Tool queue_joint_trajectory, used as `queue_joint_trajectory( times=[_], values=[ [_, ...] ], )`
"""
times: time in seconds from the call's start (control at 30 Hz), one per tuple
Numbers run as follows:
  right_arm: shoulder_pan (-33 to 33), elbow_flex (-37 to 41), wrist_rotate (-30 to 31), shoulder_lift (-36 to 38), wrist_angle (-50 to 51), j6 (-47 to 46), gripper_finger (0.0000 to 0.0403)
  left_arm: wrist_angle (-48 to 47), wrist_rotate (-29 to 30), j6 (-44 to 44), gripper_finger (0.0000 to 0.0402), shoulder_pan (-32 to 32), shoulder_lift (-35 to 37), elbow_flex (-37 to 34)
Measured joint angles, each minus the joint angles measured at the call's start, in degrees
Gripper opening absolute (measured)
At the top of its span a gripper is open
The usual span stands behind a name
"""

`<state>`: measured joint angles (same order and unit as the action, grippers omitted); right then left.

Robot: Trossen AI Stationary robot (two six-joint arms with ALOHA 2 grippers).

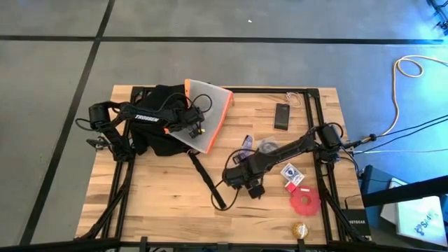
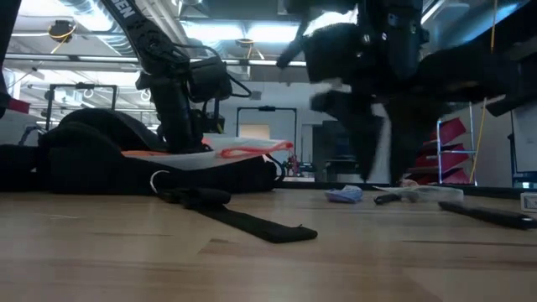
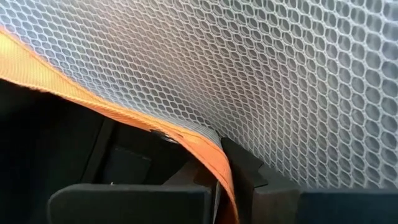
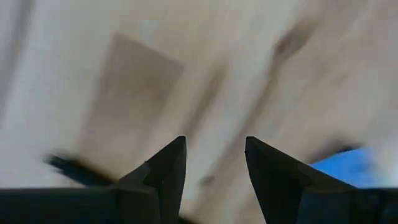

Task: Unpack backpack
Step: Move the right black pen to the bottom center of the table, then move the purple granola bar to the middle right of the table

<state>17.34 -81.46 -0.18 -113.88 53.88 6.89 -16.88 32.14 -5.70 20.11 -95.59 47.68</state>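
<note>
The black backpack lies at the table's far left, one strap trailing toward the near edge. A white mesh pouch with orange trim rests on the backpack's right part, and its near corner reaches over the table. My left gripper is at the pouch's left edge, shut on it. My right gripper hangs over bare wood near the table's middle, right of the strap, pointing down. Its fingers stand open with nothing between them. My left gripper pinches the pouch's orange-trimmed edge between its two fingers. It comes at the edge slanting down from the table's left. The mesh panel spreads out beyond the fingers, and the pouch lies on the backpack.
Right of the backpack lie a black phone, a blue item, a card box, a red disc and a gold ball. Black frame rails run along the table's right side. Bare wood shows at the near left.
</note>
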Motion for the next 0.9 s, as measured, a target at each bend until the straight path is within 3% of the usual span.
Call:
queue_joint_trajectory(
  times=[0.4,0.7,0.9],
  values=[
    [3.78,13.74,-4.37,3.09,-1.26,-15.57,0.0149,-0.50,0.09,0.08,0.0003,0.08,0.00,0.00],
    [7.52,21.19,-6.39,15.84,4.29,-25.99,0.0149,-0.50,0.17,-0.47,0.0004,0.08,0.00,0.00],
    [5.08,21.84,6.10,24.69,-13.19,-19.99,0.0149,-0.24,0.16,-0.29,0.0004,0.30,0.00,0.00]
  ],
)
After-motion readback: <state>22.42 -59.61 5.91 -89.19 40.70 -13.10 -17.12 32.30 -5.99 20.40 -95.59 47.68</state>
